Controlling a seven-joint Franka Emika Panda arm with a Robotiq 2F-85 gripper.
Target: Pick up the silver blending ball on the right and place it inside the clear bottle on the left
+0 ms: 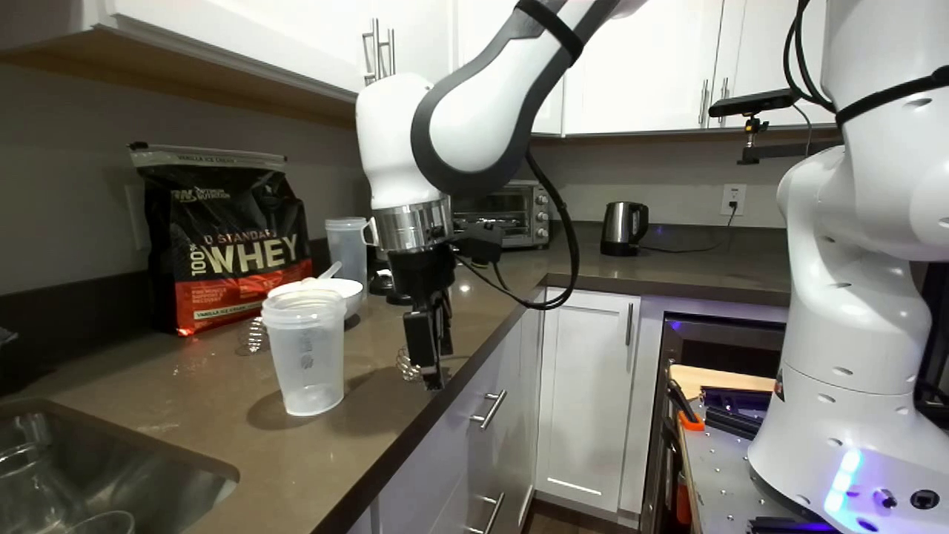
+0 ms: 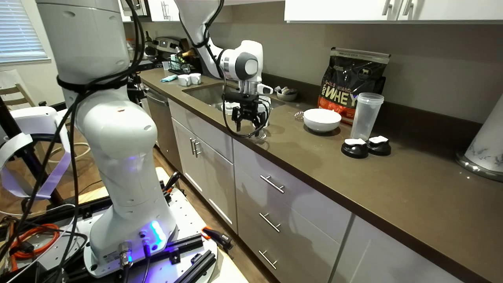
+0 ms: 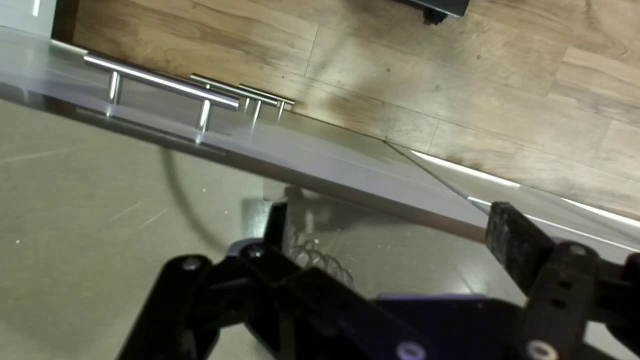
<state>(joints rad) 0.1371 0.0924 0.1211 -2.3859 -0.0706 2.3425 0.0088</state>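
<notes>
Bench [image 1: 178, 378] is dark brown, shiny with lamp glints, running round a corner in an L, dark strip along the wall behind it. White cupboards [image 1: 630, 70] above, white drawers [image 2: 290, 208] with bar handles below, wood-plank floor [image 3: 450, 75] in the wrist view. Pincer [image 3: 387, 220] is down low by the front edge, released, fingers spread wide. Wire ball [image 1: 406, 365] for the task sits on the bench near that edge, right by one finger and partly hidden; can't tell if they touch. Clear bottle [image 1: 308, 363] stands upright closer to the steel sink [image 1: 163, 475], apart from the ball. Spare wire ball [image 1: 256, 337] lies past the bottle, near the foot of the black-and-red whey bag [image 1: 230, 245], which stands near the wall. White bowl [image 2: 322, 120] in front of the bag, taller cup [image 2: 365, 118] upright next to it, two black lids [image 2: 354, 149] with white tops just in front of the cup. Far corner: toaster oven [image 1: 511, 215], kettle [image 1: 623, 226], wall outlet [image 1: 734, 199] with a plug in. Beyond the sink in an exterior view: white mugs [image 2: 189, 79], blue cloth [image 2: 169, 78], window [image 2: 19, 31] with blinds. Marbled white thing [image 2: 489, 137] on the bench, cut off by the frame.
</notes>
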